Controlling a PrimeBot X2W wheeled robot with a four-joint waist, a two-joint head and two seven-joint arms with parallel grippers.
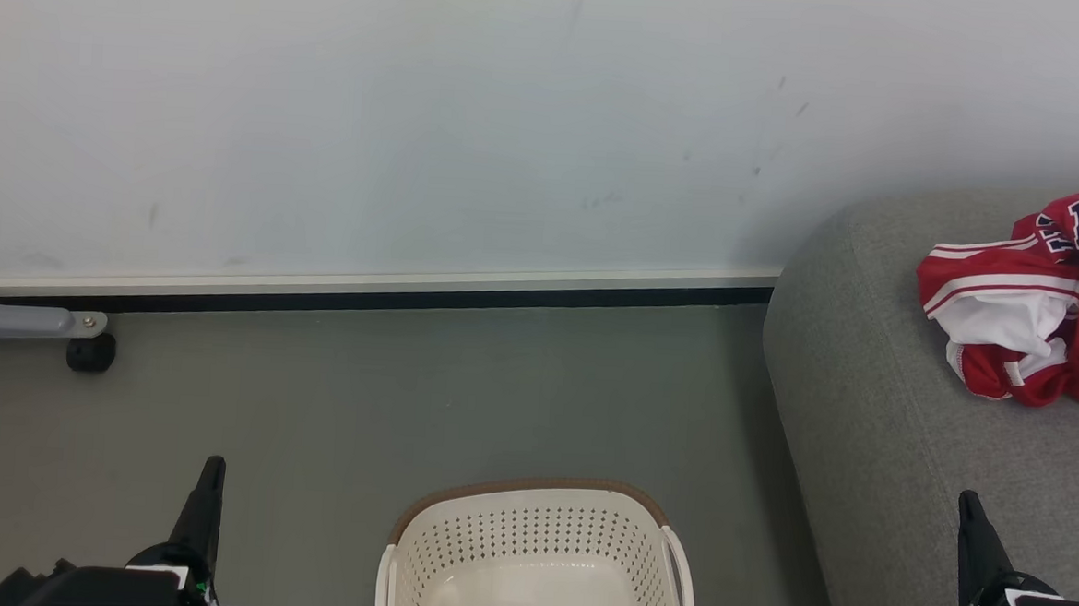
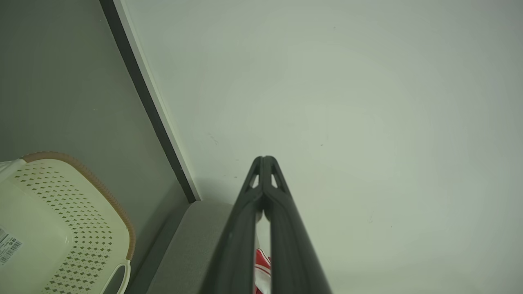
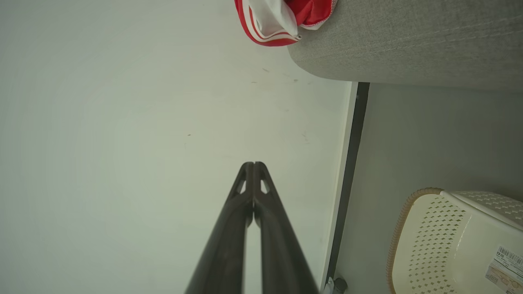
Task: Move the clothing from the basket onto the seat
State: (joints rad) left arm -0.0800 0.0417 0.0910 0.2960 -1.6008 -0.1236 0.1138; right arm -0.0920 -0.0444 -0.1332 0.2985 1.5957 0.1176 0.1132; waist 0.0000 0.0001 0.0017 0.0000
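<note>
Clothing [image 1: 1029, 301] lies in a crumpled red heap on the seat [image 1: 866, 422], near its rounded end and close to the wall. It rests fully on the grey upholstery and is well apart from the basket [image 1: 530, 483]. The basket stands on the floor beside the seat, and what shows of its inside holds nothing but a printed label on the bottom. Judged from that, the move looks done.

The heap shows white stripes, a white inner layer and navy-and-white block letters at its upper edge. I cannot tell where one garment ends and another begins.

The fabric looks thin and limp, like sportswear, so it should be very light, fully soft and in no way fragile. It will sag and trail from any hold and will not keep a shape. A smooth knit of this kind may slip out of a shallow pinch. The best place to grasp is a raised ridge where several layers bunch together, such as the striped fold across the middle. Closing deep there would catch more than one layer. A single hem would let the rest hang long and drag.

Both pairs of jaws are closed tip to tip and grip nothing. The left jaws point up over the floor left of the basket. The right jaws point up over the near part of the seat, apart from the heap.
</note>
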